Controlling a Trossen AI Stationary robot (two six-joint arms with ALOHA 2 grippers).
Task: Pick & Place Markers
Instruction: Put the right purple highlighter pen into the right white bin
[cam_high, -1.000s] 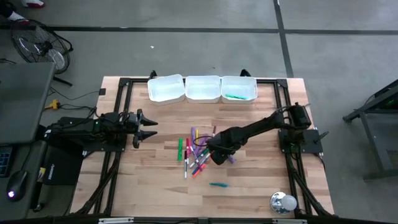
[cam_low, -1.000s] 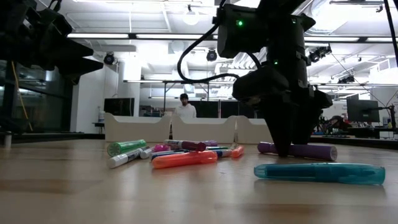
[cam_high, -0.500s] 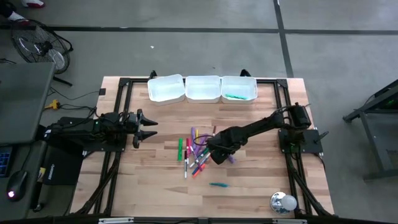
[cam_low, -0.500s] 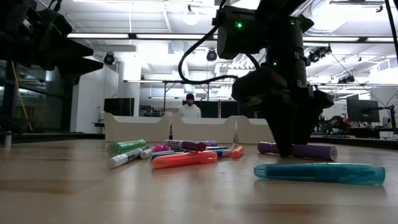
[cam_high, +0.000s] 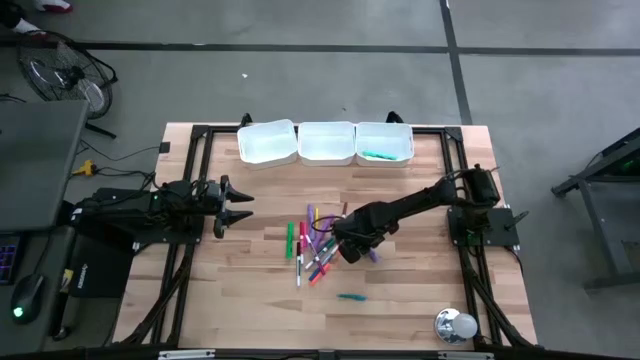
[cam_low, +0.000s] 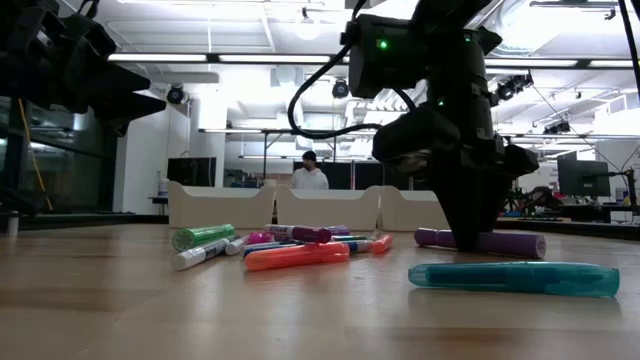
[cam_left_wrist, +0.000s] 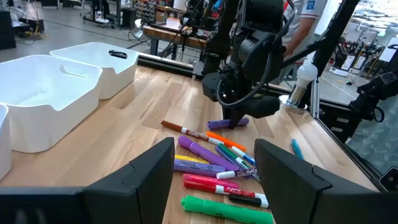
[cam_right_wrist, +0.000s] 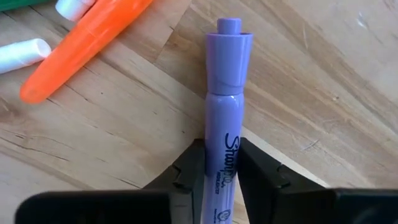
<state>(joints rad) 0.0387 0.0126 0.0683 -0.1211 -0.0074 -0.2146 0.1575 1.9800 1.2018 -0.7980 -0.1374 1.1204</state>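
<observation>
On the left, the left claw (cam_high: 236, 207) hangs above the bare wood of the surface (cam_high: 250, 290), its fingers spread wide and holding nothing, well apart from the work; it can wait there. Near the middle lies the heap of markers (cam_high: 315, 250), green, red, pink, orange and purple among them, with one teal marker (cam_high: 350, 296) lying alone nearer the front edge. At the right side of that heap the right claw (cam_high: 352, 251) is down at the wood, and its wrist view shows the two fingers (cam_right_wrist: 186, 168) pressed against both sides of a purple marker (cam_right_wrist: 222, 124), which lies flat with its capped end pointing away from the claw and an orange marker (cam_right_wrist: 87, 43) just beside it. The grip looks to sit toward the marker's tail end rather than its middle, so the free end may droop or swing when raised. To do this well, the squeeze should be firm before any lift, the lift should go straight up so the neighbours are not dragged along, and the carry should be slow. Along the back edge stand three white trays (cam_high: 325, 142); the rightmost tray (cam_high: 400, 140) already holds a green thing, too small to name, and a tray seems the likely place to set the marker.
</observation>
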